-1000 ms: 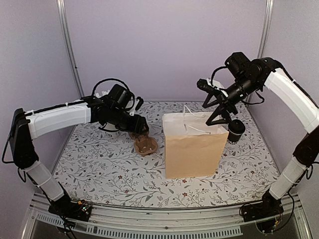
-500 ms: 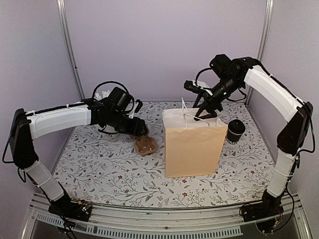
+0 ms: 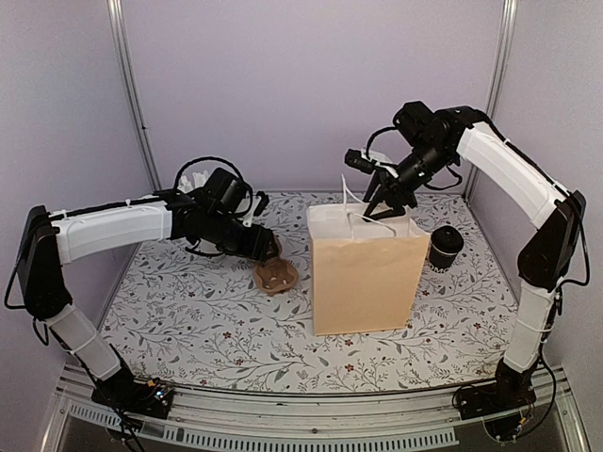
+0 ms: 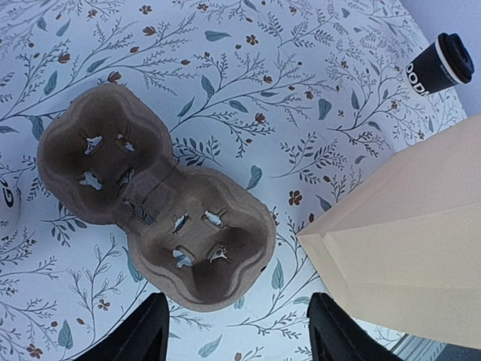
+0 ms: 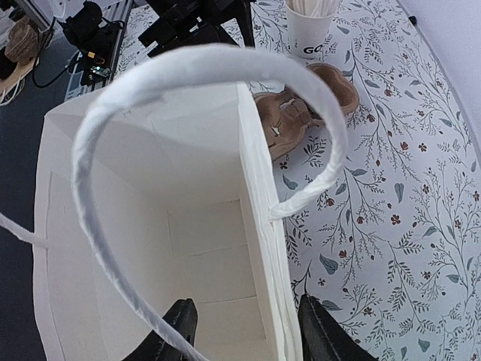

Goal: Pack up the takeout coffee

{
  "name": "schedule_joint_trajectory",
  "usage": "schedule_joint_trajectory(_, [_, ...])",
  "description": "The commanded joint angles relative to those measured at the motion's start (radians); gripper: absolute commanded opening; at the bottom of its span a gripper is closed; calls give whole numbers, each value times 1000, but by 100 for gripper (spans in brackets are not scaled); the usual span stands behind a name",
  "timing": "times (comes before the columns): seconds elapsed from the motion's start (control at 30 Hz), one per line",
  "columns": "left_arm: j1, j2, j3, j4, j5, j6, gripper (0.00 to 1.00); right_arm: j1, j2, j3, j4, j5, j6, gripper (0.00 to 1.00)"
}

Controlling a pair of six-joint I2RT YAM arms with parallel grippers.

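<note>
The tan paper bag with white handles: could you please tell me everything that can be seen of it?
The tan paper bag stands upright and open on the flower-patterned table, white inside, with nothing visible in it. Its side shows a folded crease. Two white paper handles arch over the mouth. The right gripper hangs above the mouth, fingers apart beside one handle; whether they touch it cannot be told.

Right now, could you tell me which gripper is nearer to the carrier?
Left. The left gripper hovers just above the carrier; the right gripper is over the open bag.
</note>
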Motion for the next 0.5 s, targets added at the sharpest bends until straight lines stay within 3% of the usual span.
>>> schedule_joint_trajectory(0.0, [17,-20,-13,27,16,0,66,-1,-43,12,33,9,29,42])
schedule_joint_trajectory(0.07, [16,-14,-13,28,20,-1,66,-1,-44,5,32,10,34,32])
schedule_joint_trajectory(0.47, [18,-8,-12,27,24,3,66,-12,-13,15,-1,-7,34,7])
